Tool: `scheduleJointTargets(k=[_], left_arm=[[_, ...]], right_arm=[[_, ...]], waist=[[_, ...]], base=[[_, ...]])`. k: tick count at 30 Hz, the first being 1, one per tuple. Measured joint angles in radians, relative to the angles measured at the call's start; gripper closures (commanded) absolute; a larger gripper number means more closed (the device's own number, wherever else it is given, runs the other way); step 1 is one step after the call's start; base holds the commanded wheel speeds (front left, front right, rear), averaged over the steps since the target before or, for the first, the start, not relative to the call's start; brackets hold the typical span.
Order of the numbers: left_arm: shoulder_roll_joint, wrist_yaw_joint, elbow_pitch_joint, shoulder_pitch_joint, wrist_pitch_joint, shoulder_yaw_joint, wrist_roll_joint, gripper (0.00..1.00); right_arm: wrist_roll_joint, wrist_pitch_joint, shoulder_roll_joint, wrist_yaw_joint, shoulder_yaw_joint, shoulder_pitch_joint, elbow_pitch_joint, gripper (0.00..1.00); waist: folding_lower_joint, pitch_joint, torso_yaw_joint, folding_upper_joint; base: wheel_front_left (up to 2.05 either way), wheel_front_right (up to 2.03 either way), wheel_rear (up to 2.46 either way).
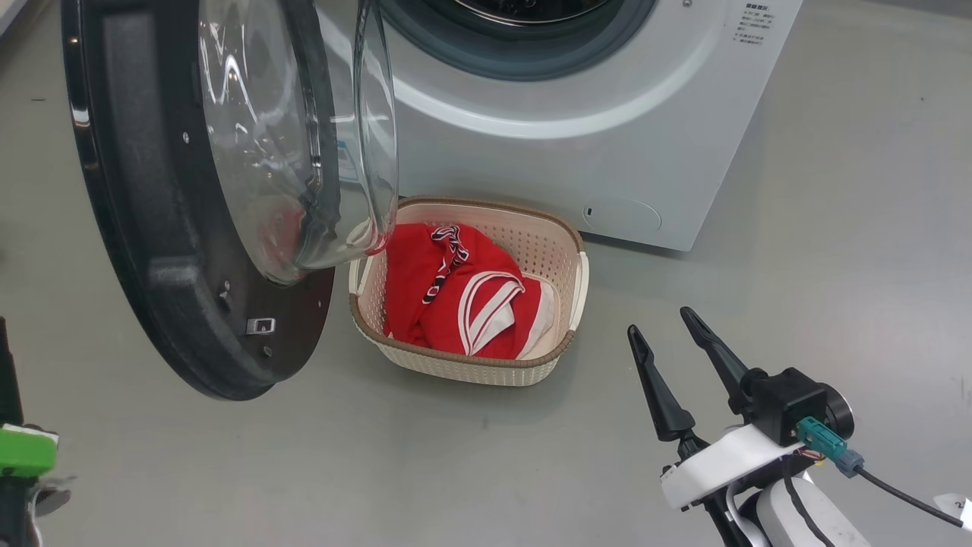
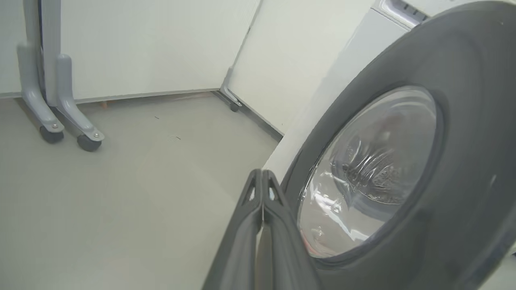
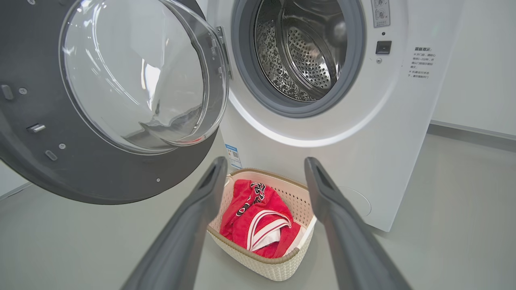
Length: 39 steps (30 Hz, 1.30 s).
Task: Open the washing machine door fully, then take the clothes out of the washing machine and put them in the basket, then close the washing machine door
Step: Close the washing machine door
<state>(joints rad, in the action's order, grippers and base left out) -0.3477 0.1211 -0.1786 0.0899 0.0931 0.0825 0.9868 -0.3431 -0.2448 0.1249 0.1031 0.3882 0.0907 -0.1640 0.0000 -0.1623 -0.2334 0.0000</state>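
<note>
The white washing machine point(image 1: 607, 144) point(image 3: 363, 133) stands with its round black door point(image 1: 152, 251) point(image 3: 80, 173) swung wide to the left, its glass bowl point(image 1: 304, 129) bulging outward. The steel drum point(image 3: 302, 52) looks bare inside. Red clothes point(image 1: 456, 292) point(image 3: 258, 225) with white trim lie in the cream basket point(image 1: 562, 251) point(image 3: 274, 270) on the floor before the machine. My left gripper point(image 2: 262, 174) is shut on nothing, its tips beside the door's outer face point(image 2: 463, 121). My right gripper point(image 1: 661, 323) point(image 3: 264, 165) hangs open, low at the right, pointing toward the basket.
Grey floor point(image 1: 835, 266) spreads to the right of the machine and in front of the basket. White partition panels point(image 2: 141, 44) on grey wheeled feet point(image 2: 84, 137) stand behind the door's left side. A cable point(image 1: 904, 497) trails from my right wrist.
</note>
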Motion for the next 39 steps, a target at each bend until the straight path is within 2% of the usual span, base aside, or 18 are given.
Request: scheduleJointTargets(k=[3, 4, 8, 10, 19, 23, 28, 39], left_arm=[[0.041, 0.000, -0.013, 0.025, -0.066, 0.037, 0.145, 1.00], [0.059, 0.000, -0.033, 0.041, -0.114, 0.066, 0.224, 1.00], [0.086, -0.004, -0.043, 0.079, -0.200, 0.106, 0.360, 1.00], [0.113, -0.016, -0.040, 0.104, -0.249, 0.116, 0.444, 1.00], [0.159, -0.111, -0.054, 0.156, -0.453, 0.179, 0.739, 1.00], [0.156, -0.158, -0.046, 0.162, -0.532, 0.181, 0.797, 1.00], [0.143, -0.194, -0.028, 0.162, -0.610, 0.173, 0.828, 1.00], [0.140, -0.213, 0.031, 0.161, -0.743, 0.131, 0.904, 1.00]], right_arm=[[0.000, 0.000, -0.001, 0.000, 0.000, 0.000, -0.002, 0.00], [0.000, 0.000, -0.001, 0.000, 0.000, 0.000, -0.003, 0.00], [0.000, 0.000, -0.001, 0.000, 0.000, 0.000, -0.004, 0.00], [0.000, 0.000, -0.002, 0.000, 0.000, 0.000, -0.004, 0.00], [0.000, 0.000, -0.002, 0.000, 0.002, 0.000, -0.004, 0.00], [0.000, 0.000, -0.002, 0.000, 0.002, 0.000, -0.005, 0.00], [0.000, 0.000, -0.002, 0.000, 0.002, 0.002, -0.006, 0.00], [0.000, -0.003, -0.003, 0.000, 0.010, 0.003, -0.015, 0.00]], waist=[[0.0000, 0.000, 0.000, 0.0000], [0.0000, -0.001, 0.000, 0.0000], [0.0000, -0.003, 0.000, 0.0000], [0.0000, -0.004, 0.001, 0.0000], [0.0000, -0.014, 0.008, 0.0000], [0.0000, -0.018, 0.011, 0.0000], [0.0000, -0.020, 0.013, 0.0000], [0.0000, -0.018, 0.019, 0.0000]], base=[[0.00, 0.00, 0.00], [0.00, 0.00, 0.00], [0.00, 0.00, 0.00], [0.00, 0.00, 0.00], [0.00, 0.00, 0.00], [0.00, 0.00, 0.00], [0.00, 0.00, 0.00], [0.00, 0.00, 0.00]])
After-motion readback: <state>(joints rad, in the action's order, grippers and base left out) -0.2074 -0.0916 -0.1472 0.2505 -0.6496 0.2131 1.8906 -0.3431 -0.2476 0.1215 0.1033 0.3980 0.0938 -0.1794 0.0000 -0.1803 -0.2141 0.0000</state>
